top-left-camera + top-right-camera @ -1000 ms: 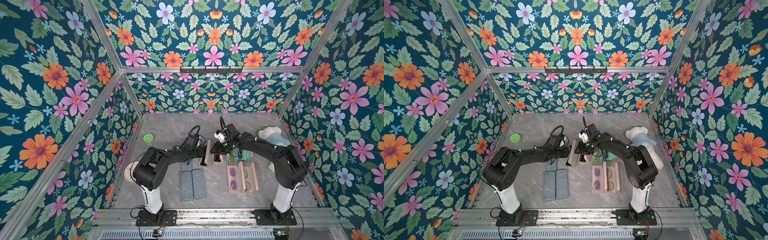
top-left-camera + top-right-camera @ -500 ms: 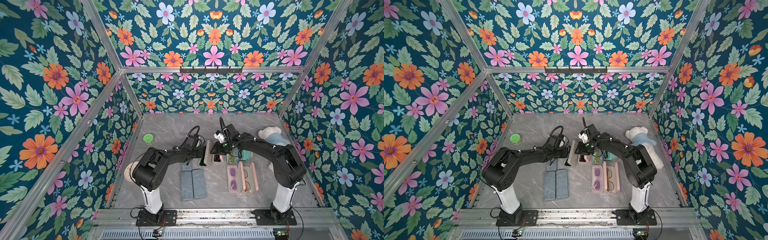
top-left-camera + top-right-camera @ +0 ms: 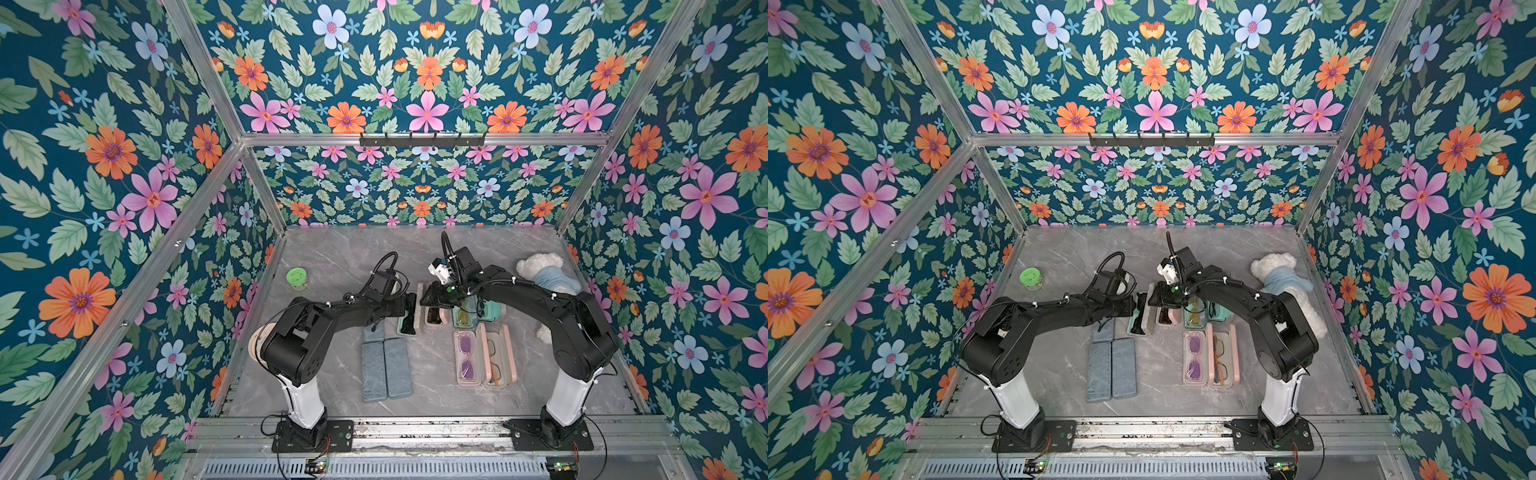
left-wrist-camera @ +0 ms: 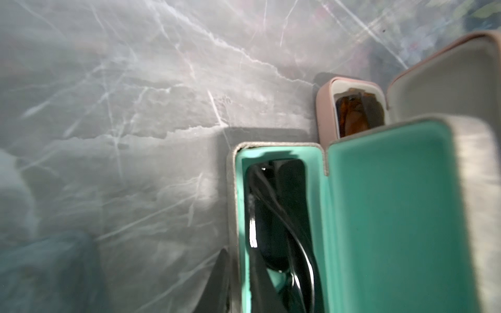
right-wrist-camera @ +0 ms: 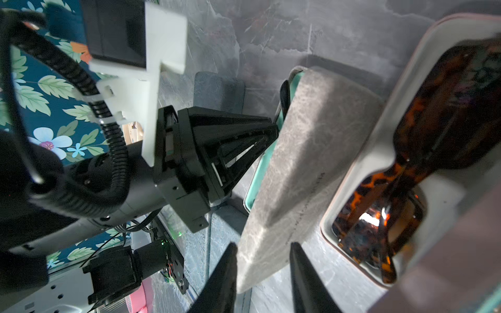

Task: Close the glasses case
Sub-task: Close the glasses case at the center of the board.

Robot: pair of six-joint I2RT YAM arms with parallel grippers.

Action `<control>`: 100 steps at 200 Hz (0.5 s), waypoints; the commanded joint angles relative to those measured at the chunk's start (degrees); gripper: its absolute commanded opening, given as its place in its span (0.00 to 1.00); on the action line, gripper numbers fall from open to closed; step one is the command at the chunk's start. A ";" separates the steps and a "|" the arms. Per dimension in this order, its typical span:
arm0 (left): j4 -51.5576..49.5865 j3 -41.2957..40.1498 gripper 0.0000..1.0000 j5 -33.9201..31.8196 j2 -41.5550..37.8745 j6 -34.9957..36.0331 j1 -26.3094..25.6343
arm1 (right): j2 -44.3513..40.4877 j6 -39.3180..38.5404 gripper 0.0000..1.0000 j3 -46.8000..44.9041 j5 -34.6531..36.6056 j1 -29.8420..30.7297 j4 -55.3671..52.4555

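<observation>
Because the base would likely slide when its lid is pushed, the left gripper (image 5: 271,130) sits at the outer wall of the grey, teal-lined hard glasses case (image 4: 352,216), open at mid-table with black sunglasses (image 4: 276,216) inside; whether its jaws pinch cannot be told. The right gripper (image 5: 263,245) straddles the upright lid (image 5: 303,162), seemingly to tip it shut, grip likewise uncertain.

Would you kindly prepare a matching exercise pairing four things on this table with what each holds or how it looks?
Things:
1. grey case
2. pink case beside it
3. small jar
4. plush bear

Descriptions:
A. bright green
B. black sunglasses inside
C. white, dressed in blue
D. tortoiseshell glasses inside

Pairs: 1-B, 2-D, 3-A, 4-C.
</observation>
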 commanded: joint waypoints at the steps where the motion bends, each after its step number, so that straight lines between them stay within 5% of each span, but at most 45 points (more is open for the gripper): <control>1: 0.55 -0.37 0.20 0.25 -0.73 -0.39 0.11 | 0.47 0.64 0.35 0.14 -0.12 0.04 0.44; 100: 0.50 -0.33 0.11 0.80 0.04 -0.33 0.11 | 2.56 0.57 0.35 1.63 0.36 0.84 -0.30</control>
